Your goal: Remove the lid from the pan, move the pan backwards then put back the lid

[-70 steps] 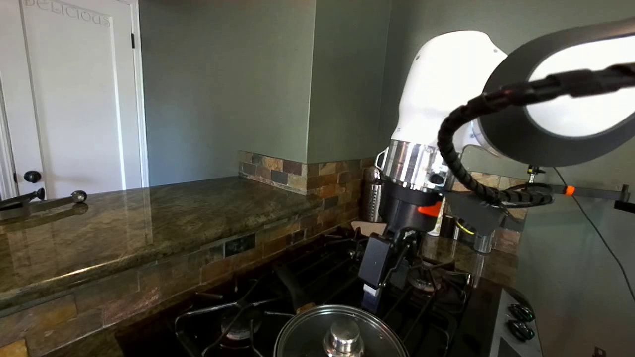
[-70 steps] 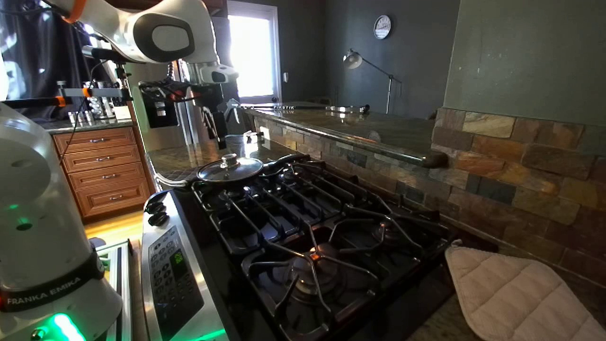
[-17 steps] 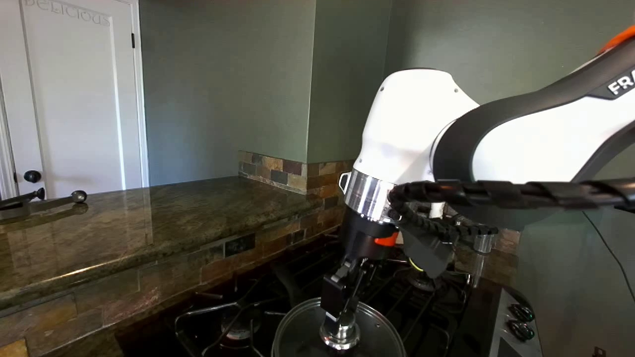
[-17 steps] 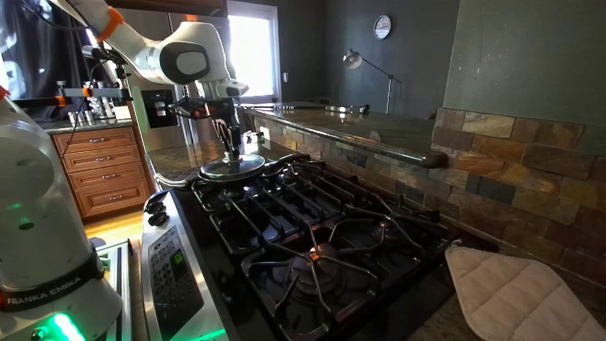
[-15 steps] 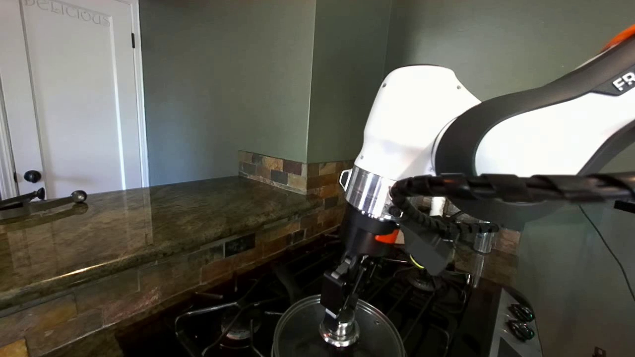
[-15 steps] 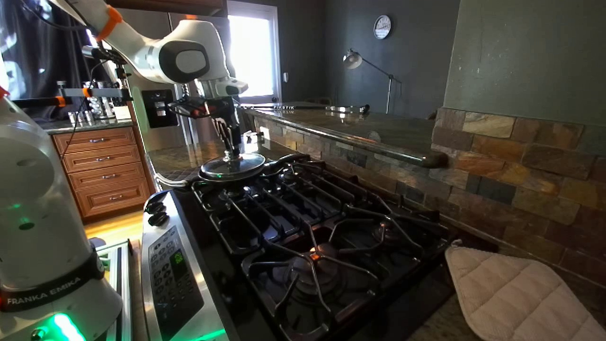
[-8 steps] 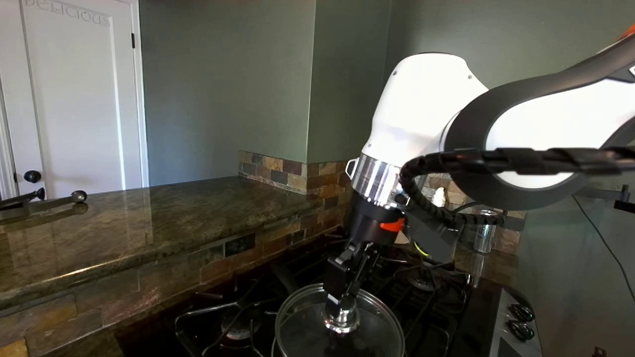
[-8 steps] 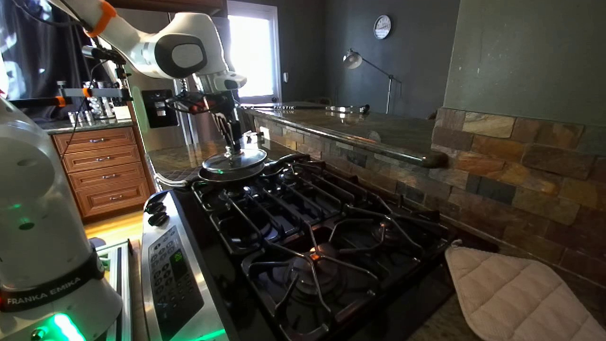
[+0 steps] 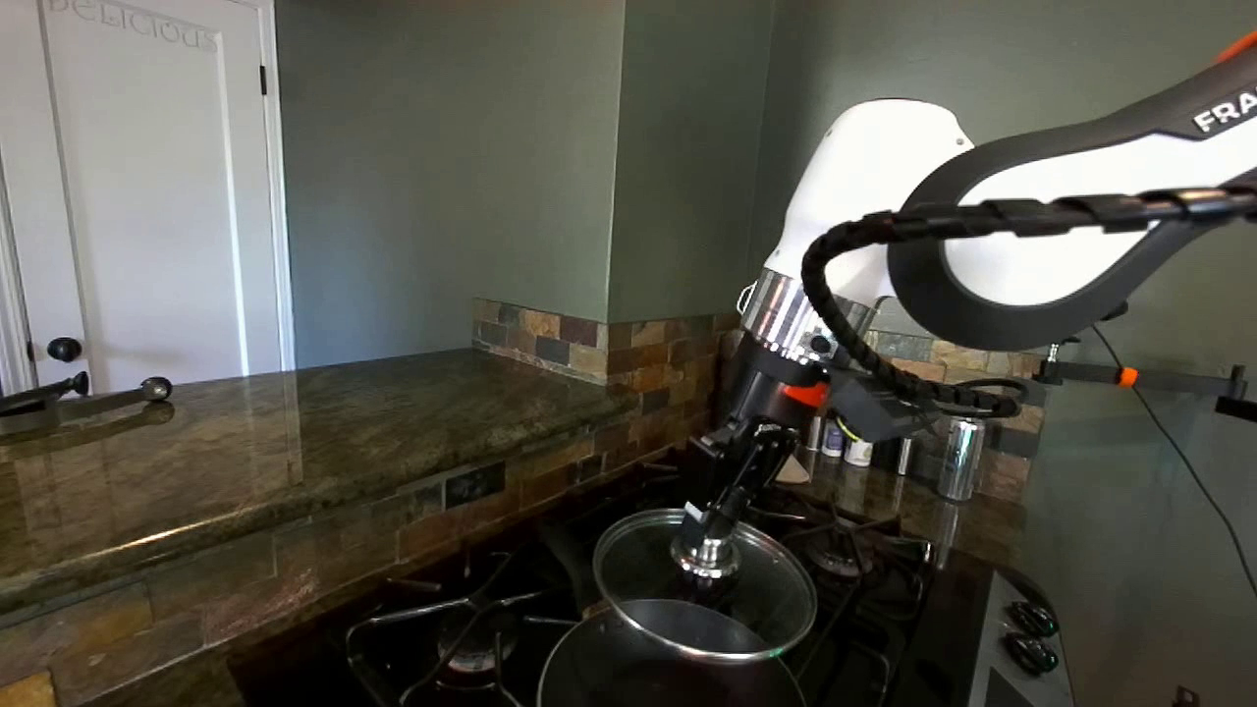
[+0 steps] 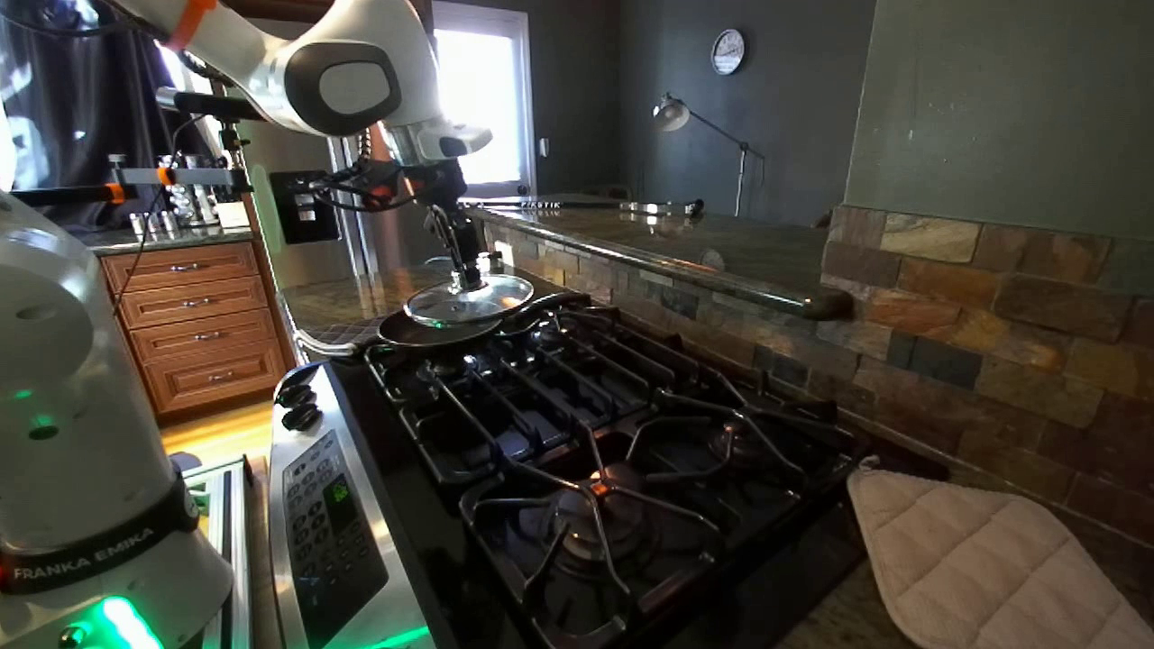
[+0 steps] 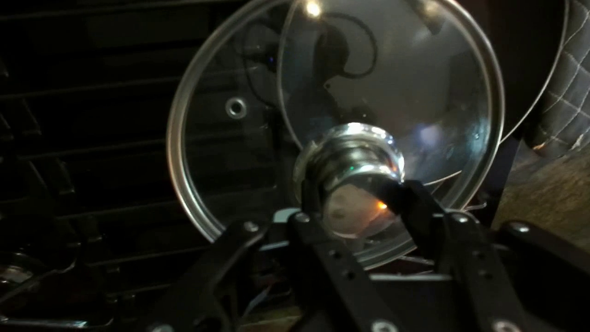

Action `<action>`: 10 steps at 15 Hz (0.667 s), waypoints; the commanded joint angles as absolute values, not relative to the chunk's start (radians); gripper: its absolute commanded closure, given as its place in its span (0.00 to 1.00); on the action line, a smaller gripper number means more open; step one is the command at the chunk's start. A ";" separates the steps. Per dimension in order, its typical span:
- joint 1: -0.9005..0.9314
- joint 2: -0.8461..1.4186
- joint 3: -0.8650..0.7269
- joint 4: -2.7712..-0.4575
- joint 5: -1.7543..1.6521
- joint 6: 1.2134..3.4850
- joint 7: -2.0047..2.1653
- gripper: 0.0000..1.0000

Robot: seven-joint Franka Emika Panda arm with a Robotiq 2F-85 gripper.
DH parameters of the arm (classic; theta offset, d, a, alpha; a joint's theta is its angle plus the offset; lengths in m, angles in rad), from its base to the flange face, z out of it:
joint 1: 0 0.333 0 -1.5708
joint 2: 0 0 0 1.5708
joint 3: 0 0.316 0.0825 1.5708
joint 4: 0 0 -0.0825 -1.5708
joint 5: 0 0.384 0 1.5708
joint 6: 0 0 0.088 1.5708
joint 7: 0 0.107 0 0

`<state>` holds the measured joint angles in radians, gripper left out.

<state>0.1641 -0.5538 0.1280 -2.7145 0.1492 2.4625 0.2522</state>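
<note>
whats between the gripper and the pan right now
The glass lid: the gripper holds it by its knob, over part of the pan. Both exterior views show this; the wrist view shows some of the pan through the lid.

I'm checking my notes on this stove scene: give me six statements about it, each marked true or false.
The end effector grips the lid by its knob. True.
The pan rests on the stove. True.
The lid covers the pan completely. False: part of the pan is uncovered.
The lid is solid metal. False: it is glass with a metal rim.
A pale quilted pad lies beside the stove. True.
The pale quilted pad touches the pan. False: they lie at opposite ends of the stove.
</note>
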 commanded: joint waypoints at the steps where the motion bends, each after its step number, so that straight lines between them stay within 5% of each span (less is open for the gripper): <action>1: 0.120 -0.605 0.073 -2.733 0.166 2.439 0.209 0.77; 10: -0.012 -0.585 0.027 -2.758 0.150 2.444 0.243 0.77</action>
<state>0.0218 -0.5687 0.0298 -2.7409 0.1491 2.4625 0.2250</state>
